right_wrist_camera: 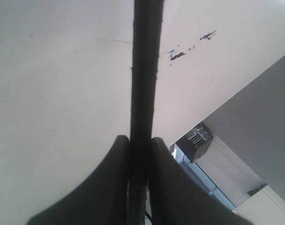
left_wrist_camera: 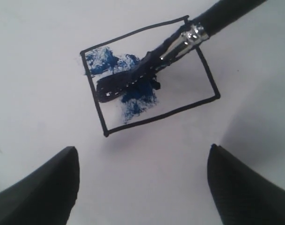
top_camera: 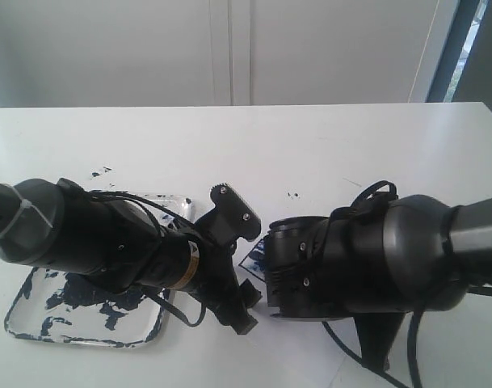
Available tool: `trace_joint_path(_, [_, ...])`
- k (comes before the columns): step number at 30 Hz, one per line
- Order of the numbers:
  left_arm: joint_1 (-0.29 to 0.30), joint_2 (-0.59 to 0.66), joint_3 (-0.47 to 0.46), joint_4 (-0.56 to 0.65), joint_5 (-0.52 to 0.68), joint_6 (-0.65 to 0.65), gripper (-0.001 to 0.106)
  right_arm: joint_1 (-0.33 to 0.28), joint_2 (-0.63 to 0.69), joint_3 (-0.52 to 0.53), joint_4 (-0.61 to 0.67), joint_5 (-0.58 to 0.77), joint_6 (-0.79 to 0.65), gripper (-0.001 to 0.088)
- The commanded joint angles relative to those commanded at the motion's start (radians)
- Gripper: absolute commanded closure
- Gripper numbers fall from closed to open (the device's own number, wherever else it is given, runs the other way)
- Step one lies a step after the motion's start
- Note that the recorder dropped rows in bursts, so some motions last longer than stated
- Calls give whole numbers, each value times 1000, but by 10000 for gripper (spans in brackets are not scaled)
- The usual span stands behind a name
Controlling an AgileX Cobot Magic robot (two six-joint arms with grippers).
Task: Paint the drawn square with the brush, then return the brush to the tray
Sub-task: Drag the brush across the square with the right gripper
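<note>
The right gripper (right_wrist_camera: pixel 138 143) clenches the brush (right_wrist_camera: pixel 144 70) handle, its tip cut off there. The left gripper (left_wrist_camera: pixel 142 150) hangs released over the drawn square (left_wrist_camera: pixel 182 89), where the tip rests on blue daubs. Farther left, the tray (top_camera: pixel 80 330) lies half hidden under the left arm.

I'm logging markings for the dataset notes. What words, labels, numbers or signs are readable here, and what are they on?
No legible text anywhere.
Small yellowish sticker on the left arm: too small and blurred to read.
Drawn square: only an outline, partly daubed blue; no writing.
Tray: dark blotches only, no label visible.
</note>
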Motion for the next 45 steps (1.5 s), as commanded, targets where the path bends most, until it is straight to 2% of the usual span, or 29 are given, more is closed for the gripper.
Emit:
trace_joint_path(8, [0,0,0,0,-5,-2,274,-4,31,0,-30,0,42,868])
trace_joint_path(17, [0,0,0,0,-5,-2,274,-72,44,0,-47,0,81,868])
trace_joint_path(24, [0,0,0,0,-7,-2,274,-74,44,0,-21,0,72,868])
trace_joint_path(29, [0,0,0,0,-6,-4,274,-60,44,0,44,0,24,868])
trace_joint_path(37, [0,0,0,0,-5,-4,274,7,42,0,119,0,-12,868])
trace_joint_path(45, [0,0,0,0,-6,-11,274,7,42,0,91,0,2,868])
